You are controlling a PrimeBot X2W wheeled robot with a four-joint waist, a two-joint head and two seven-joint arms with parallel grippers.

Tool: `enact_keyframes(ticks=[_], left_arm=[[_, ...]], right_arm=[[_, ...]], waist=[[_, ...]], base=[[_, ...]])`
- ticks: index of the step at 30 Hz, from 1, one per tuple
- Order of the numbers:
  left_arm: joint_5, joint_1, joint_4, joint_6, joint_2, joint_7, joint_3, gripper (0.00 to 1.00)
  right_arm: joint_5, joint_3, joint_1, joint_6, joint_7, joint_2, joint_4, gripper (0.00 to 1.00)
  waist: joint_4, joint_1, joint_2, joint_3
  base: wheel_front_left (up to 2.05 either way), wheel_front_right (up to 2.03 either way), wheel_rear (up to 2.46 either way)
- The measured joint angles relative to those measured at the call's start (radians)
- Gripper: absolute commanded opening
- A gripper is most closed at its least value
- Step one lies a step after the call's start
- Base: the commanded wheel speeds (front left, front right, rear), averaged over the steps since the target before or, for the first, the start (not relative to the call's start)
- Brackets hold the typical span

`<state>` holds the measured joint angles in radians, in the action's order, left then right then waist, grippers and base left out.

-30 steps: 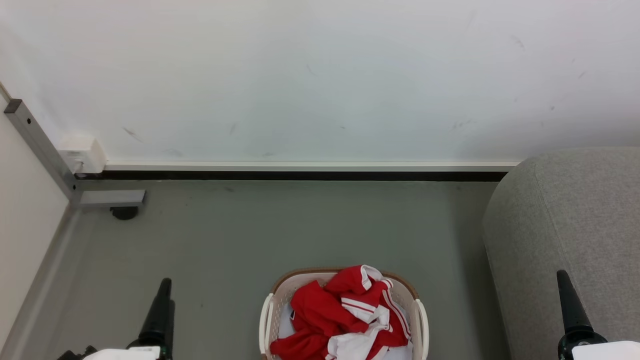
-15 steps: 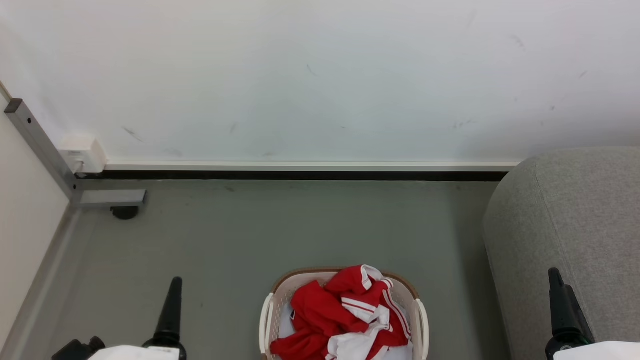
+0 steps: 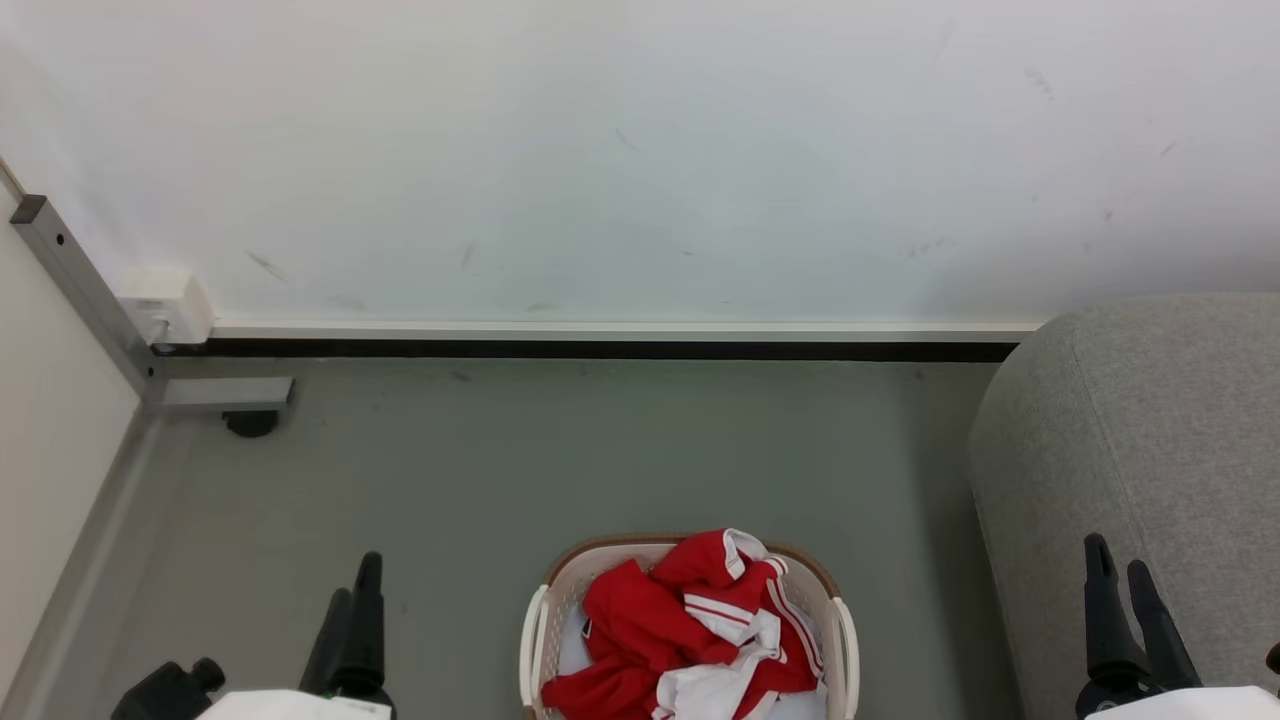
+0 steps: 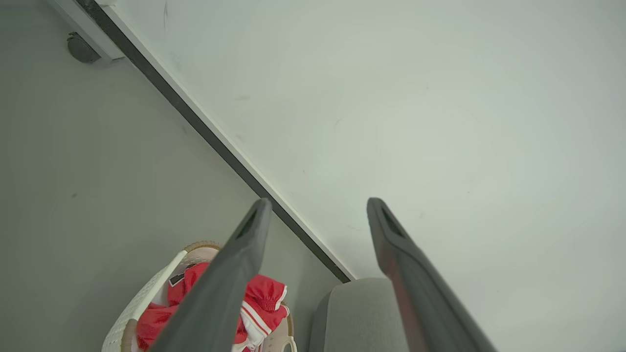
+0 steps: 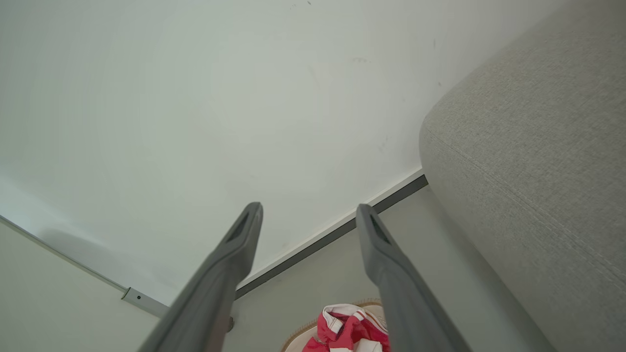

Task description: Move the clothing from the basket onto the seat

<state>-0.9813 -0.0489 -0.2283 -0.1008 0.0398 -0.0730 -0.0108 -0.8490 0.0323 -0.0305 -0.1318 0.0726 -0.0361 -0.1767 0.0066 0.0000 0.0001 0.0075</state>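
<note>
I can read no text, number or brand anywhere in my views. A small black-and-white patch (image 4: 176, 279) sits on the red clothing (image 3: 630, 620) in the basket (image 3: 532, 630). It is perhaps part of a printed figure, but it is too small and folded for me to make out.

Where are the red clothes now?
In the head view, the red clothes sit heaped in the laundry basket at bottom centre, left of the grey sofa.
</note>
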Motion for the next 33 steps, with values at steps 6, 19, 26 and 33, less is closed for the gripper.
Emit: enact_keyframes(ticks=[6, 19, 26, 33], left_arm=[[0.099, 0.007, 0.016, -0.004, 0.0, -0.018, 0.015, 1.0], [0.258, 0.019, 0.037, -0.003, 0.001, -0.058, 0.045, 1.0], [0.332, 0.021, 0.043, 0.002, 0.002, -0.075, 0.055, 1.0], [0.399, 0.028, 0.049, 0.005, 0.002, -0.089, 0.06, 1.0]], right_arm=[[0.077, -0.007, 0.008, 0.0, 0.018, -0.001, 0.002, 1.0], [0.231, -0.025, 0.014, 0.0, 0.055, -0.003, 0.012, 1.0], [0.304, -0.028, 0.02, 0.0, 0.075, -0.004, 0.016, 1.0], [0.368, -0.032, 0.028, 0.0, 0.093, -0.005, 0.022, 1.0]], waist=[[0.001, 0.0, 0.0, 0.0], [0.003, 0.0, 0.0, -0.001], [0.005, 0.0, 0.0, -0.001], [0.006, 0.0, 0.0, -0.002]], base=[[0.0, 0.0, 0.0], [0.0, 0.0, 0.0], [0.0, 0.0, 0.0], [0.0, 0.0, 0.0]])
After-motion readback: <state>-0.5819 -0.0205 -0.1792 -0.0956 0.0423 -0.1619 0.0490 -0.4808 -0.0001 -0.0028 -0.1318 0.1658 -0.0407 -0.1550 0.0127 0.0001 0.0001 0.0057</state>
